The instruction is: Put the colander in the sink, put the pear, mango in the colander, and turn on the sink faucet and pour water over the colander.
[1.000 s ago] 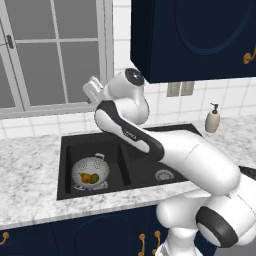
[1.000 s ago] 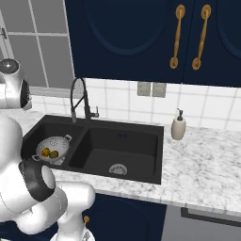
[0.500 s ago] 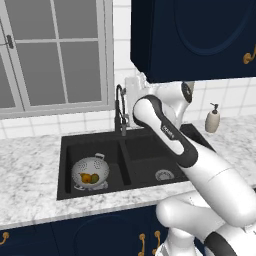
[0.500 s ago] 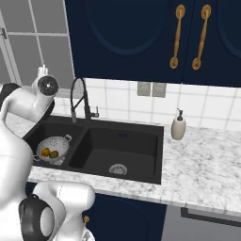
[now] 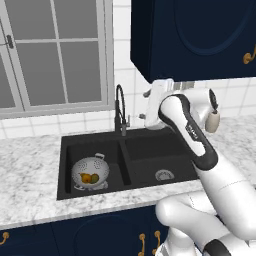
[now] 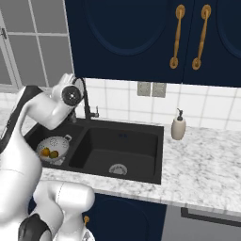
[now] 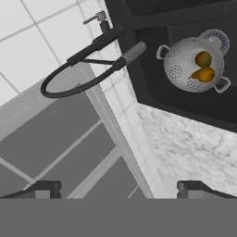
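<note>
The silver colander stands in the left basin of the black sink, with the orange pear and the greenish mango inside it. Behind the divider between the basins rises the thin black faucet, its spout arched over the colander's basin and no water running. My gripper hangs at spout height just right of the faucet and does not touch it. In the hand view its fingertips stand wide apart, open and empty, with the faucet and its small lever ahead. The colander sits below my arm.
A white soap dispenser stands on the marble counter right of the sink. Dark blue wall cabinets hang close above my arm. A window fills the wall behind the counter's left part.
My arm has swung from the left of the faucet over to its right, uncovering the faucet. The colander and fruit have not moved.
</note>
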Motion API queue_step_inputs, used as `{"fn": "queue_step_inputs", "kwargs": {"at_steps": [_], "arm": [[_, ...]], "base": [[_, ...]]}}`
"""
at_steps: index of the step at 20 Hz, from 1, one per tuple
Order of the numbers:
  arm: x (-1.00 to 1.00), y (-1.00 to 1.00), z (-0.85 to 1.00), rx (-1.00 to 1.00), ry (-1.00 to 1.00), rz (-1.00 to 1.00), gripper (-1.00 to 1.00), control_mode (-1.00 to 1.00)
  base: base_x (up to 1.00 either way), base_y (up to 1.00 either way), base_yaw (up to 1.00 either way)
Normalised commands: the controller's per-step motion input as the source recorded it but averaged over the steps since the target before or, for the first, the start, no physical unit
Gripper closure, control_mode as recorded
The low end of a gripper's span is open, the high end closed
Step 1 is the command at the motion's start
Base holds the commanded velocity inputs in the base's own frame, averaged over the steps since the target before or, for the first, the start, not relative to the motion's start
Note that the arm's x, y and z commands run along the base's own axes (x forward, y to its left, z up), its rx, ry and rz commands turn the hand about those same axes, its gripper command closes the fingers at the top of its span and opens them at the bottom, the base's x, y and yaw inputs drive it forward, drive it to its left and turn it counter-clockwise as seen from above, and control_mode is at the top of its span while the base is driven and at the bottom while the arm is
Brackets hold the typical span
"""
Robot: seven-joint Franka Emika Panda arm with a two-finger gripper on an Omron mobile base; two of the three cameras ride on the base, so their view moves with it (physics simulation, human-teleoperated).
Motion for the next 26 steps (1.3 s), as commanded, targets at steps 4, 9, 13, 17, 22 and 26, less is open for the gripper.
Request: {"fn": "queue_step_inputs", "kwargs": {"at_steps": [4, 9, 13, 17, 22, 26], "arm": [[0.3, -0.43, 0.0, 0.23, 0.3, 0.08, -1.0, -1.0], [0.44, -0.23, -0.24, 0.15, 0.1, 0.11, -1.0, -1.0], [0.36, -0.04, -0.49, 0.07, 0.0, 0.13, -1.0, -1.0], [0.24, 0.0, -0.49, 0.04, 0.0, 0.09, -1.0, -1.0], [0.2, 0.0, -0.39, 0.07, 0.0, 0.02, -1.0, -1.0], [0.14, 0.0, -0.32, 0.12, 0.0, -0.01, -1.0, -1.0]], "base": [[0.0, 0.0, 0.0], [0.0, 0.0, 0.0], [0.0, 0.0, 0.0], [0.0, 0.0, 0.0], [0.0, 0.0, 0.0], [0.0, 0.0, 0.0]]}}
